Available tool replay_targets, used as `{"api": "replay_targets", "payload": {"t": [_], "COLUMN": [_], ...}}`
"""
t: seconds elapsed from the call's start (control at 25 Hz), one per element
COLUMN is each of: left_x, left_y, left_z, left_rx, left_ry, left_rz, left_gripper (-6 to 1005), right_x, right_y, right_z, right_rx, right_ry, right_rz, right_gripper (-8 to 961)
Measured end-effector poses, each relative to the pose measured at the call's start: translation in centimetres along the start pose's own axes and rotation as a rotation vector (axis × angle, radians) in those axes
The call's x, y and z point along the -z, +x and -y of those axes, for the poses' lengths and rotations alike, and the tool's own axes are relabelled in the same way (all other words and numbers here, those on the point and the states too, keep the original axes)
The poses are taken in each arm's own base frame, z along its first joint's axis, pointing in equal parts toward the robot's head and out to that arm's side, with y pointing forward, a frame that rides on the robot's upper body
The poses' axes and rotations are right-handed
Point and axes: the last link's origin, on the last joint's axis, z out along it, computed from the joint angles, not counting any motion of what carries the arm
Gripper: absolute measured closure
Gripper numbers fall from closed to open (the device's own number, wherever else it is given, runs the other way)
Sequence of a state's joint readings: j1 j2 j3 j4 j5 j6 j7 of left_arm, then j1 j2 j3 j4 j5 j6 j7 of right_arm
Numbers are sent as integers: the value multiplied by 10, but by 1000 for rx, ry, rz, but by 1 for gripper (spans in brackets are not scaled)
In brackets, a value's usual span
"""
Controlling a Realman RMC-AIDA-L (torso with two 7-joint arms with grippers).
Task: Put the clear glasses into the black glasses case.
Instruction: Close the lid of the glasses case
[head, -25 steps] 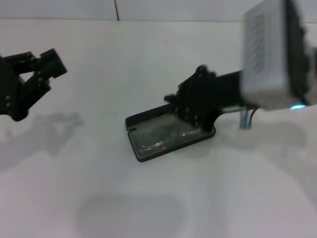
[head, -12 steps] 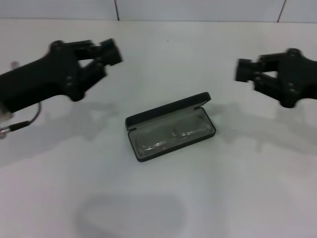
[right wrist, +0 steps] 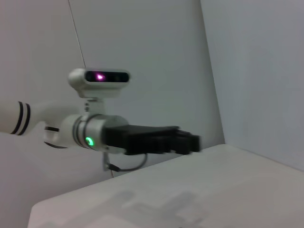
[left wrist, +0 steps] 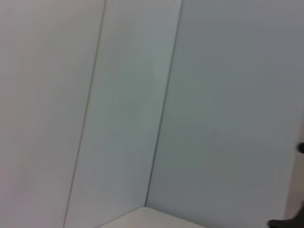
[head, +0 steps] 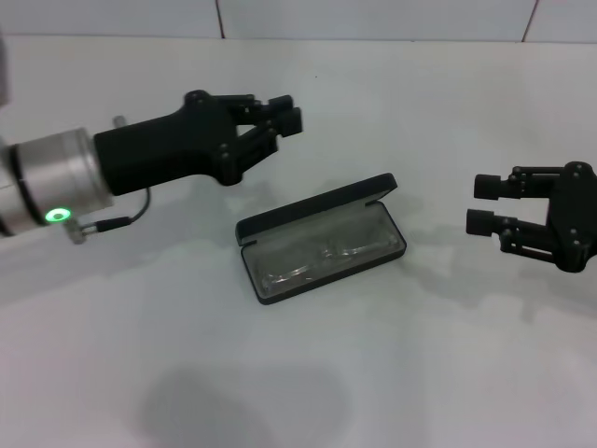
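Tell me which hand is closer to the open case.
The left hand: it hovers just behind the black glasses case. The right hand stays off to the side.

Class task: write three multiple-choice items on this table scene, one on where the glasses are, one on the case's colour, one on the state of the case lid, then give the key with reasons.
1. Where are the clear glasses?
A. inside the black glasses case
B. in the right gripper
C. on the table beside the case

2. What colour is the black glasses case outside?
A. white
B. black
C. orange

3. How is the case lid?
A. shut
B. torn off
C. open

Key:
1 A, the glasses lie in the tray.
2 B, its shell is matte black.
3 C, the lid stands raised behind the tray, with the left gripper and right gripper both clear of it.
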State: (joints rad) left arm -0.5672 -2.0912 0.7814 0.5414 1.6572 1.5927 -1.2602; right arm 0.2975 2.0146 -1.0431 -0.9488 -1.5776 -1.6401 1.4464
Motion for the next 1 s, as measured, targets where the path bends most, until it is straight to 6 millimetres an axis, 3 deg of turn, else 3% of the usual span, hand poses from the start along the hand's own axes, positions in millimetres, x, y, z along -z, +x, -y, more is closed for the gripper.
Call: {"api": "replay_targets", "payload": {"t": [0.24,0.44,0.76,1.0], "left_x": [-21,-29,-35,-35], "left_y": [-14,-31,-56,-61], "left_z": [15,14,2,3], "left_rx": [58,76,127,126], "left_ry": [98,121,106,127], "left_rz": [38,93,153,171], "left_gripper": [830,830,831,831], "right_x": [1,0,-2,-3], "right_y": [4,3,-1,-2], "right_z": [-3,-3,1,3], "right_rx": [-24,-23,-15,-12], "right_ry": [-9,-16,-10,-2], "right_rz": [5,8,10,10], "right_gripper": [495,376,373,375]}}
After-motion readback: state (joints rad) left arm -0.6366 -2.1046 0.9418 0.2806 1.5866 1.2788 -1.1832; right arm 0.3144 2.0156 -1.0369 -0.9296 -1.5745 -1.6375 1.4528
